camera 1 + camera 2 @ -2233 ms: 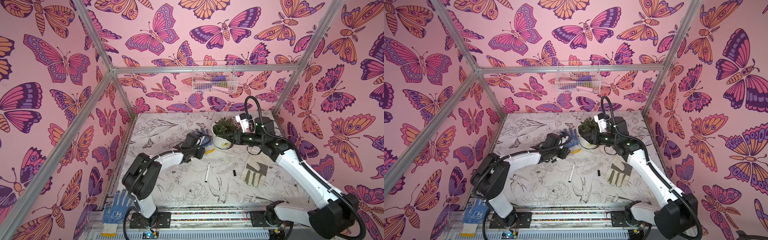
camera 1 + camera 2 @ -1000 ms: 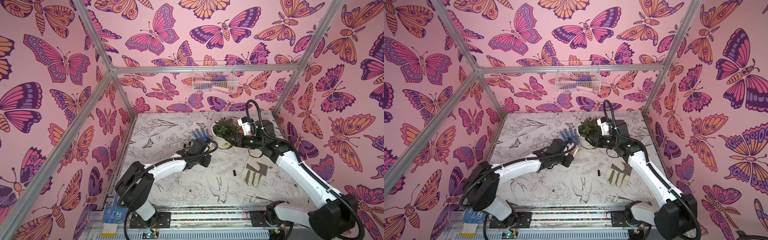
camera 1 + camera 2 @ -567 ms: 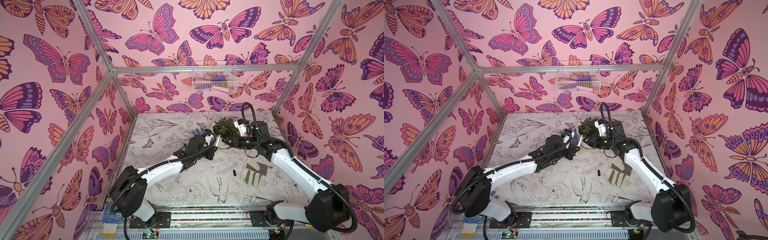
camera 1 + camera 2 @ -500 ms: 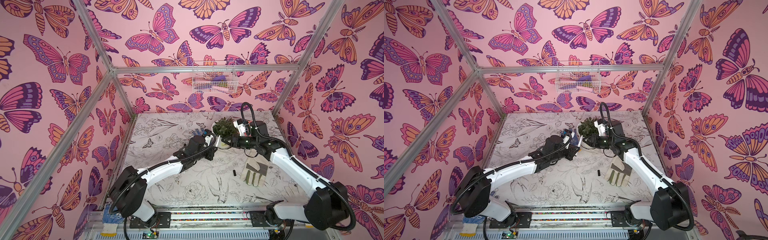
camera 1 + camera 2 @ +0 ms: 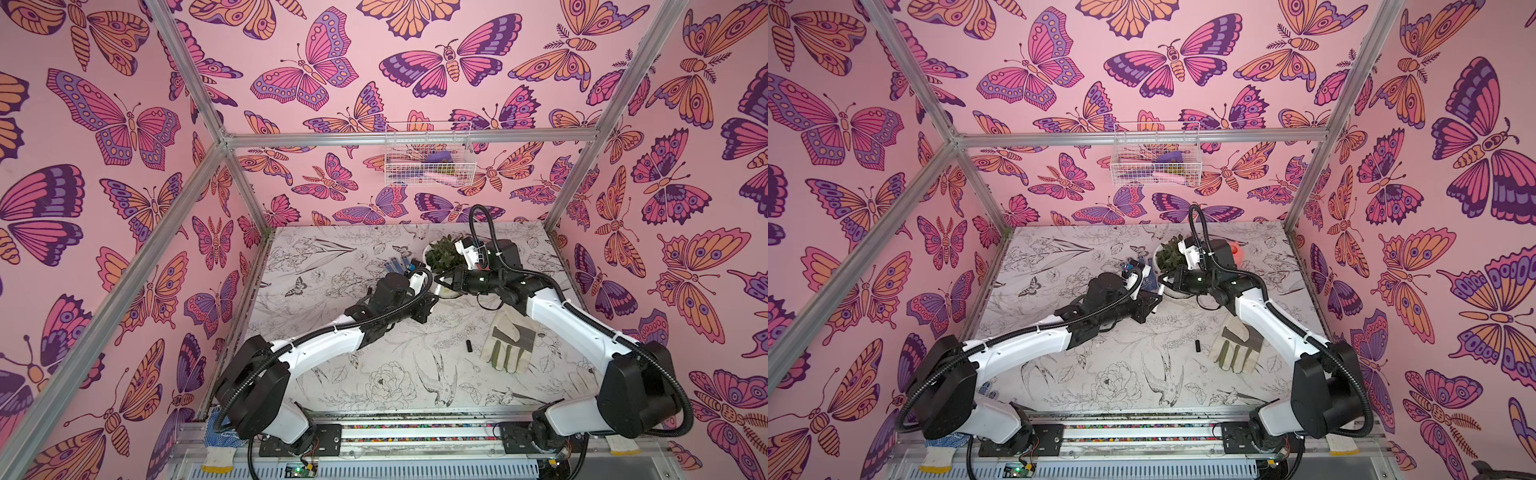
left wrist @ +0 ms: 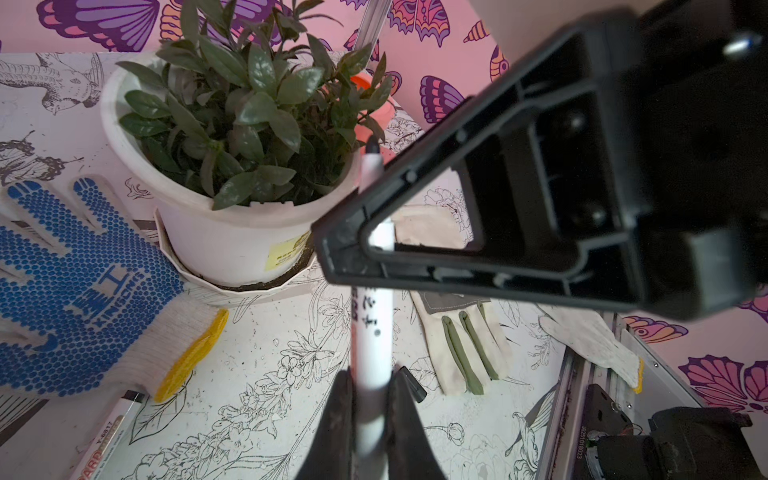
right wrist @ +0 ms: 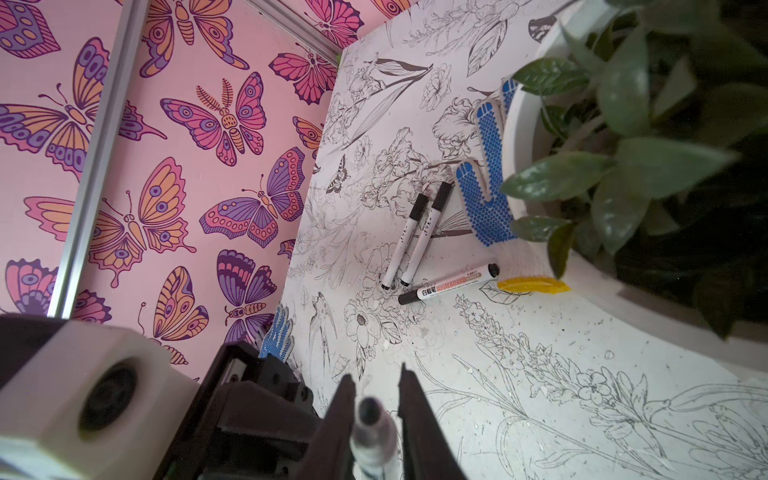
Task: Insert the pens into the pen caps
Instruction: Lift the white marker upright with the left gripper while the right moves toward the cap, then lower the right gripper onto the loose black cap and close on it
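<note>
My left gripper [image 6: 371, 382] is shut on the lower barrel of a white pen [image 6: 372, 332], which stands upright above the table with its dark tip bare. My right gripper [image 7: 374, 382] is shut on the same pen [image 7: 372, 419] near that tip. Both top views show the left gripper [image 5: 430, 300] and the right gripper [image 5: 442, 284] meeting in front of the plant pot. A loose black pen cap [image 5: 469, 345] lies on the table beside the leather glove. Two capped pens [image 7: 409, 237] lie side by side further left.
A potted plant [image 5: 444, 257] stands just behind the grippers. A blue-dotted glove [image 6: 75, 282] and a thicker whiteboard marker [image 7: 449, 282] lie left of the pot. A leather glove [image 5: 509, 345] lies to the right. A wire basket [image 5: 428, 158] hangs on the back wall.
My left gripper took the pen off the table and raised it toward the pot. My right gripper moved in over the tip end and closed on the pen.
</note>
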Robot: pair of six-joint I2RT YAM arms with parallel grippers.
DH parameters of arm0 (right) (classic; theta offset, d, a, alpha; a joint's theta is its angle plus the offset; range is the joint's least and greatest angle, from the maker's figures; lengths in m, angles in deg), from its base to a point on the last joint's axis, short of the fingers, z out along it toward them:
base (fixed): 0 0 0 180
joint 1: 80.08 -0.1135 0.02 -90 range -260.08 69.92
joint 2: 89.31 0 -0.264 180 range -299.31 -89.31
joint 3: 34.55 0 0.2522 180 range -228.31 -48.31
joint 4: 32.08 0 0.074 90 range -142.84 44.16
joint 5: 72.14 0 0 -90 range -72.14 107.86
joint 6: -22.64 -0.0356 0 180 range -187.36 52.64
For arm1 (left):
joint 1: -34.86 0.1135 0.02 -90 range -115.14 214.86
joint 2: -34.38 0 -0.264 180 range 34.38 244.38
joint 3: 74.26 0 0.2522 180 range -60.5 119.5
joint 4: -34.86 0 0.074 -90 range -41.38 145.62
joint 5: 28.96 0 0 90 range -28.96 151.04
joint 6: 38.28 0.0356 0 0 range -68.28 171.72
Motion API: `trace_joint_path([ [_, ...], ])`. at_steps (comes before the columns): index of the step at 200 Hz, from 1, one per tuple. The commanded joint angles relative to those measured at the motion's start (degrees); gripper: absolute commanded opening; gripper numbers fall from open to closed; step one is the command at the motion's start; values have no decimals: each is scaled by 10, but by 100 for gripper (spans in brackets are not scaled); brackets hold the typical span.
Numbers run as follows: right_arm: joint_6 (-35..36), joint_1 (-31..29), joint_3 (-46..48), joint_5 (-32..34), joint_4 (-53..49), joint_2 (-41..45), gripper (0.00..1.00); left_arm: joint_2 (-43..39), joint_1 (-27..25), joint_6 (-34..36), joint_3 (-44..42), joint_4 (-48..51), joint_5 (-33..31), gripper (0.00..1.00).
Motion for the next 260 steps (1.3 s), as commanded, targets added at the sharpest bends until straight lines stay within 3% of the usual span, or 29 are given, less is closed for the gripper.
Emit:
trace_joint_path([
  [1,-5,-4,-21,-16,18,-3,11,-16,-3,12,-10,-23,11,0],
  [21,-5,-4,-21,-26,13,0,8,-12,-3,11,-6,-28,9,0],
  [49,0,-4,-20,-31,5,6,6,3,-3,10,12,-31,12,31],
  [68,7,-4,-22,-30,-4,11,5,14,-1,11,24,-31,15,34],
  [149,13,-4,-25,-29,-11,20,4,45,2,13,45,-26,52,27],
  [169,13,-4,-25,-26,-12,19,4,48,2,14,47,-27,54,19],
  [183,13,-4,-24,-26,-14,19,4,45,2,14,48,-26,49,8],
  [192,15,-3,-21,-23,-19,22,8,43,2,12,46,-27,43,3],
  [203,23,-3,-21,-16,-36,28,26,38,3,10,43,-26,33,0],
  [212,39,-1,-20,-10,-63,36,34,35,7,3,38,-24,16,0],
  [228,80,-1,-19,65,-146,61,41,28,13,-11,33,-2,-34,0],
  [260,145,-2,28,219,-290,95,43,9,25,-34,3,19,-125,0],
])
